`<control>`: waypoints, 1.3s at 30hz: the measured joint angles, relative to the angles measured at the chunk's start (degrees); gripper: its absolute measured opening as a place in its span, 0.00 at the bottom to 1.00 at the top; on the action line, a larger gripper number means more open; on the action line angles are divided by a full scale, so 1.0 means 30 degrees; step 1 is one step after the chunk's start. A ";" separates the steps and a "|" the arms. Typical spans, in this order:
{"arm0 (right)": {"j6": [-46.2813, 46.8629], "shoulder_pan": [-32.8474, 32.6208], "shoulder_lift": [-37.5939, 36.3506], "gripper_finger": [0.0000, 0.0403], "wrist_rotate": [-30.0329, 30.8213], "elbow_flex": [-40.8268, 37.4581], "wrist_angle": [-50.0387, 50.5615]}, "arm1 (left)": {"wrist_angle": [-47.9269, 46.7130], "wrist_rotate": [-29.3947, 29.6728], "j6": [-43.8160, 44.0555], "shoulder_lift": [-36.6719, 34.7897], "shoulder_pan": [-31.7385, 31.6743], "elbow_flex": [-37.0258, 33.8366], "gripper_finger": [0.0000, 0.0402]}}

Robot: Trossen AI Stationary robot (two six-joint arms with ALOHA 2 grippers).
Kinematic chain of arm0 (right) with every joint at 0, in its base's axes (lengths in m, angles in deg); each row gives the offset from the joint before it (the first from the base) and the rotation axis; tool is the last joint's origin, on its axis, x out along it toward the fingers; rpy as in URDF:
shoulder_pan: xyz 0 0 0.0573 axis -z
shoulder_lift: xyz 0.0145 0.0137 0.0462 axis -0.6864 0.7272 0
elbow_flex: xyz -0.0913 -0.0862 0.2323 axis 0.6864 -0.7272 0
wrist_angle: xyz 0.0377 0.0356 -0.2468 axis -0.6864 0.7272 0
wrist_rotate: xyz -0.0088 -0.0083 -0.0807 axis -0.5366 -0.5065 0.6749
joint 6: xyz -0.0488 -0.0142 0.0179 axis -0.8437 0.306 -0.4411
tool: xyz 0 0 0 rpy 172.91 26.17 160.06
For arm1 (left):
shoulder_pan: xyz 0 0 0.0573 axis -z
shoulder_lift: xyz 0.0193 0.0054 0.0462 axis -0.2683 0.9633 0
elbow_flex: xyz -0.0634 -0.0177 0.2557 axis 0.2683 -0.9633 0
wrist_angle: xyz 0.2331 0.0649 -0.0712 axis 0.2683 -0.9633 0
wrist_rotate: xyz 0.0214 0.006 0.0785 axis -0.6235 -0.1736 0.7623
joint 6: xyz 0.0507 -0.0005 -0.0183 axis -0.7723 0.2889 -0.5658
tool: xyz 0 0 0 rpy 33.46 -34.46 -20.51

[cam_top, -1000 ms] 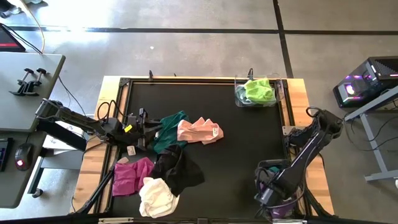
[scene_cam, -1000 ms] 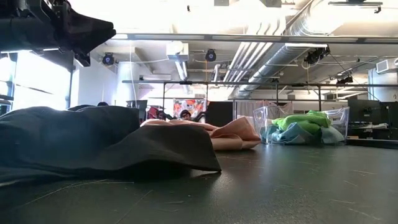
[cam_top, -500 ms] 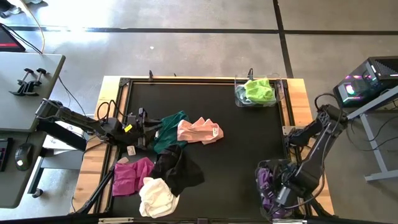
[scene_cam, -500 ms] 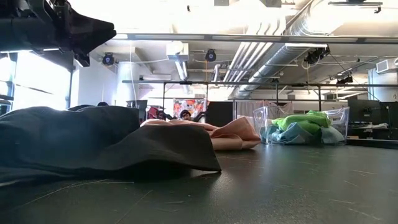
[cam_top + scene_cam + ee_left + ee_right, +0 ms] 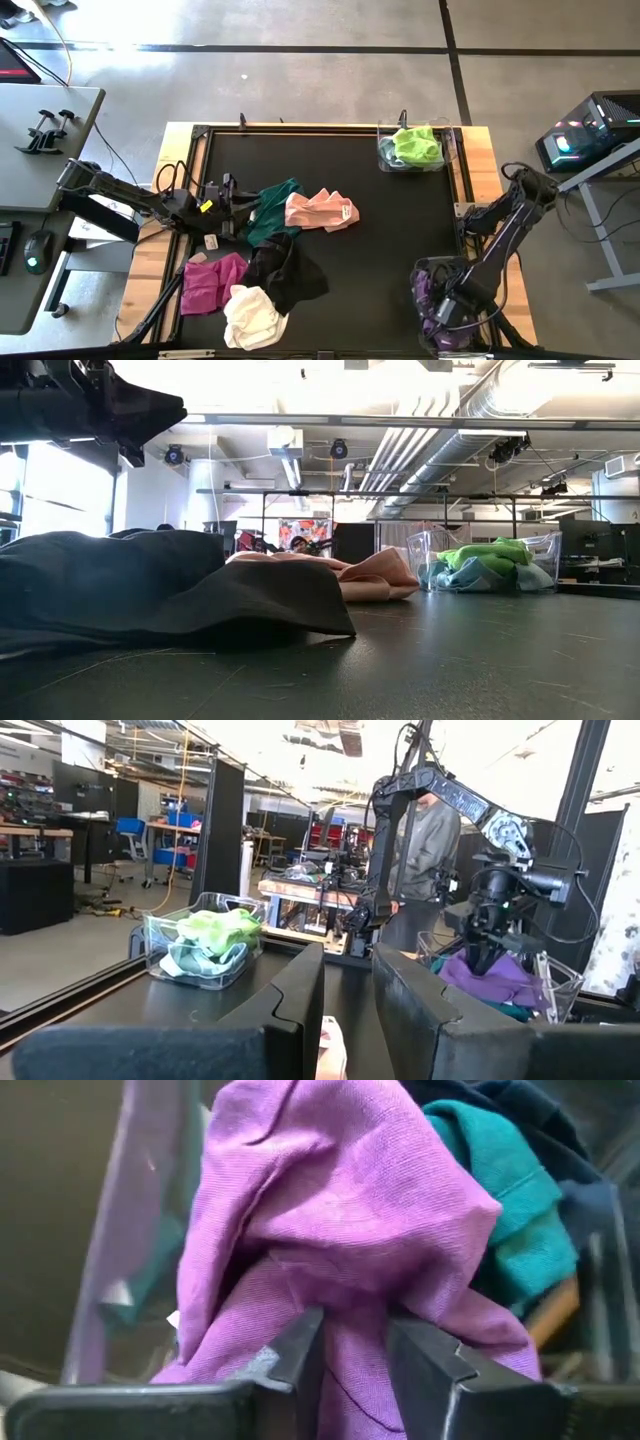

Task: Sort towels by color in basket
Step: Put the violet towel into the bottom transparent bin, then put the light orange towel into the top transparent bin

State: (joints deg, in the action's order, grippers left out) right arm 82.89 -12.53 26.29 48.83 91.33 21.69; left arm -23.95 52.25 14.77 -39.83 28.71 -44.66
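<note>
Five towels lie loose on the table's left half: teal (image 5: 272,210), peach-pink (image 5: 320,210), black (image 5: 285,270), magenta (image 5: 212,282) and cream (image 5: 252,315). My left gripper (image 5: 240,203) rests open at the teal towel's left edge and touches nothing. My right gripper (image 5: 355,1325) points down into the clear basket (image 5: 447,268) at the near right corner. It is shut on the purple towel (image 5: 425,292), which is heaped on a teal towel (image 5: 520,1210) and a navy towel (image 5: 545,1125). A far-right basket (image 5: 384,155) holds lime green (image 5: 415,143) and pale blue cloth. My right gripper pinches a fold of the purple towel (image 5: 350,1370) between its two fingers, coming from above and pointing down into the basket. Most of the towel is bunched past the fingertips (image 5: 300,1342) and rests on the towels beneath it.
The table's dark middle and right part between the two baskets carries nothing. A raised frame runs round the table's edge (image 5: 300,127). In the low view the black towel (image 5: 150,585) fills the foreground. A person (image 5: 425,850) stands beyond the table.
My right arm has shifted over the near right basket, its elbow swinging out toward the table's right and then partly back. More of the purple towel now shows in the basket beside the gripper. The left arm and the loose towels have stayed still.
</note>
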 joint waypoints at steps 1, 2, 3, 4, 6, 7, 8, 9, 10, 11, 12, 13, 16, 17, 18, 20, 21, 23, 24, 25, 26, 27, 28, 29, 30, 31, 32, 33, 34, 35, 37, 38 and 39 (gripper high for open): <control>-0.0006 -0.0008 -0.0156 0.27 -0.0045 0.0144 0.0382 | -0.0006 0.0000 -0.0106 0.0000 0.0006 0.0000 0.19; 0.0001 -0.0025 -0.0322 0.28 0.0004 0.0448 0.0905 | -0.0011 -0.0005 -0.0120 0.0005 0.0007 0.0000 0.19; 0.0016 -0.0066 -0.0500 0.30 0.0047 0.0814 0.1438 | -0.0022 -0.0015 -0.0120 0.0000 0.0007 0.0000 0.19; 0.0079 -0.0080 -0.0703 0.32 0.0047 0.1248 0.2151 | -0.0018 -0.0015 -0.0131 0.0002 0.0009 0.0000 0.19; 0.0397 -0.0095 -0.1078 0.34 0.0120 0.2180 0.3608 | -0.0068 -0.0015 -0.0280 0.0004 0.0015 0.0000 0.19; 0.0466 -0.0095 -0.1261 0.35 0.0334 0.2719 0.4267 | -0.0097 -0.0017 -0.0290 0.0002 0.0015 0.0000 0.19; 0.0460 -0.0095 -0.1443 0.35 0.0727 0.3266 0.4794 | -0.0114 -0.0022 -0.0294 0.0000 0.0015 0.0000 0.19; 0.0321 -0.0095 -0.1594 0.35 0.1346 0.3794 0.5296 | -0.0155 -0.0022 -0.0317 0.0000 0.0015 0.0000 0.19; -0.0052 -0.0098 -0.1707 0.35 0.2261 0.4278 0.5752 | -0.0268 -0.0041 -0.0323 0.0000 0.0015 0.0000 0.19; -0.0483 -0.0089 -0.1755 0.35 0.3405 0.4710 0.6124 | -0.0442 -0.0058 -0.0324 0.0000 0.0015 0.0000 0.19; -0.0926 -0.0012 -0.1772 0.35 0.4805 0.5079 0.6382 | -0.0597 -0.0058 -0.0324 0.0007 0.0015 0.0000 0.19; -0.1409 0.0122 -0.1772 0.35 0.6287 0.5343 0.6474 | -0.0686 -0.0058 -0.0324 0.0007 0.0015 0.0000 0.19; -0.2997 0.0827 -0.1772 0.35 1.0710 0.5486 0.6589 | -0.0739 -0.0079 -0.0317 0.0004 0.0015 0.0000 0.19; -0.3653 0.1178 -0.1776 0.35 1.1931 0.5312 0.6414 | -0.0743 -0.0126 -0.0317 0.0007 0.0015 0.0000 0.19; -0.4564 0.1573 -0.1787 0.35 1.2761 0.5051 0.6101 | -0.0743 -0.0146 -0.0315 0.0006 0.0015 0.0000 0.19; -0.6945 0.2573 -0.1771 0.35 1.3241 0.4320 0.5000 | -0.0743 -0.0146 -0.0274 0.0000 0.0015 0.0000 0.19; -0.8392 0.3106 -0.1765 0.35 1.3418 0.3859 0.4346 | -0.0743 -0.0152 -0.0273 0.0007 0.0015 0.0000 0.19; -1.1290 0.4313 -0.1765 0.35 1.4082 0.2718 0.2549 | -0.0736 -0.0160 -0.0274 0.0005 0.0015 0.0000 0.19; -1.2746 0.4997 -0.1765 0.35 1.4424 0.2074 0.1268 | -0.0736 -0.0160 -0.0266 0.0007 0.0015 0.0000 0.19; -1.4305 0.5761 -0.1765 0.35 1.4525 0.1391 -0.0262 | -0.0736 -0.0160 -0.0266 0.0007 0.0015 0.0000 0.19; -1.6109 0.6600 -0.1765 0.35 1.4436 0.0658 -0.2105 | -0.0736 -0.0168 -0.0266 0.0007 0.0015 0.0000 0.19; -1.8153 0.7418 -0.1765 0.35 1.4146 -0.0088 -0.4220 | -0.0736 -0.0168 -0.0266 0.0000 0.0015 0.0000 0.19; -2.0252 0.8317 -0.1765 0.36 1.3627 -0.0916 -0.6743 | -0.0729 -0.0168 -0.0273 0.0007 0.0015 0.0000 0.19; -2.2270 0.9162 -0.1756 0.36 1.3084 -0.1790 -0.9447 | -0.0736 -0.0168 -0.0276 0.0004 0.0001 0.0000 0.19; -2.4220 1.0026 -0.1750 0.37 1.2370 -0.2681 -1.2171 | -0.0735 -0.0168 -0.0273 0.0007 0.0000 0.0000 0.19; -2.6234 1.0961 -0.1707 0.38 1.1475 -0.3574 -1.4931 | -0.0729 -0.0165 -0.0273 0.0002 0.0000 0.0000 0.19; -2.8023 1.1857 -0.1565 0.40 1.0499 -0.4410 -1.7785 | -0.0729 -0.0168 -0.0273 0.0007 0.0000 0.0000 0.19; -2.9643 1.2723 -0.1373 0.42 0.9568 -0.5111 -2.0265 | -0.0729 -0.0168 -0.0277 0.0007 0.0000 0.0000 0.19; -3.1025 1.3566 -0.1070 0.44 0.8891 -0.5698 -2.2280 | -0.0736 -0.0168 -0.0277 0.0007 0.0000 0.0000 0.19; -3.2229 1.4370 -0.0687 0.47 0.8387 -0.6180 -2.4070 | -0.0736 -0.0168 -0.0266 0.0009 0.0000 0.0000 0.19; -3.4473 1.5859 0.0283 0.53 0.7768 -0.6556 -2.6472 | -0.0787 -0.0168 -0.0273 0.0022 0.0000 0.0000 0.19; -3.5345 1.6561 0.0836 0.56 0.7506 -0.6551 -2.7160 | -0.0759 -0.0168 -0.0280 0.0022 0.0000 0.0000 0.19; -3.5966 1.7224 0.1434 0.59 0.7071 -0.6415 -2.7425 | -0.0743 -0.0143 -0.0279 0.0022 0.0000 0.0000 0.19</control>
State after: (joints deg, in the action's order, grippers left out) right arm -25.01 39.14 30.59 70.04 72.09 -60.58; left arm -26.18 51.82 13.94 -39.77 28.71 -44.66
